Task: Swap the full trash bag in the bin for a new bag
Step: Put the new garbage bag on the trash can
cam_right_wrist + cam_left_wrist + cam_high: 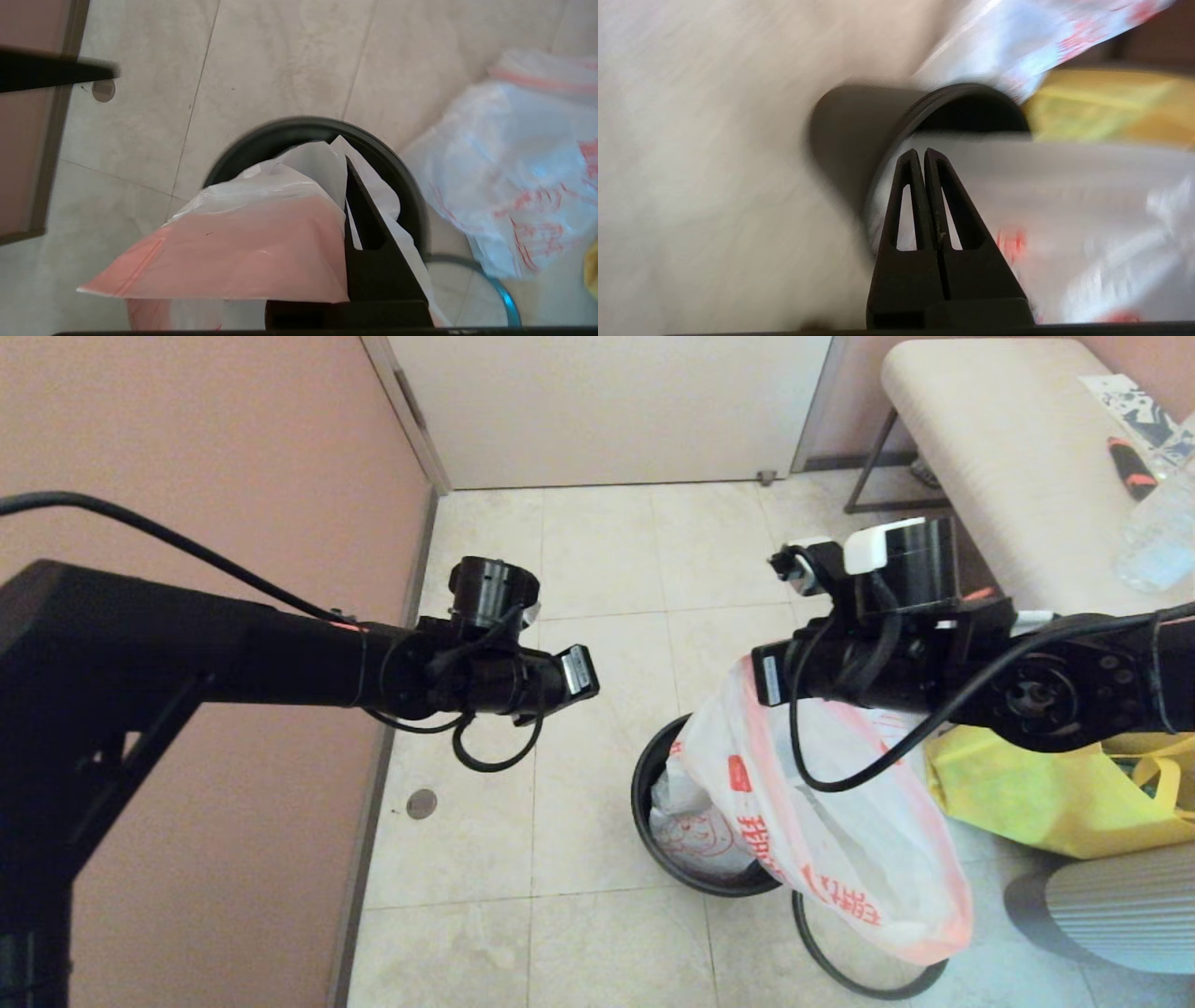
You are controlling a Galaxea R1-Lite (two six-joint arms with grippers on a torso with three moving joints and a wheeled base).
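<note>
The black bin [644,784] [280,128] [850,126] stands on the tiled floor. My right gripper [761,677] [343,163] hangs above it, shut on the pink-orange edge band of the new bag [719,756] [243,242]. The bag's white lower part [1064,210] drops into the bin. One right finger is hidden by the plastic. The full trash bag [514,186] lies lumpy on the floor beside the bin. The black hoop [864,980] [472,263] lies flat on the floor next to it. My left gripper [581,672] [921,151] hovers left of the bin, shut and holding nothing.
A yellow tote [1027,793] sits right of the bin under my right arm. A padded bench [1008,457] with a clear bottle [1158,532] stands at the back right. A pink wall [233,476] runs along the left, and a grey ribbed object [1120,915] is at the lower right.
</note>
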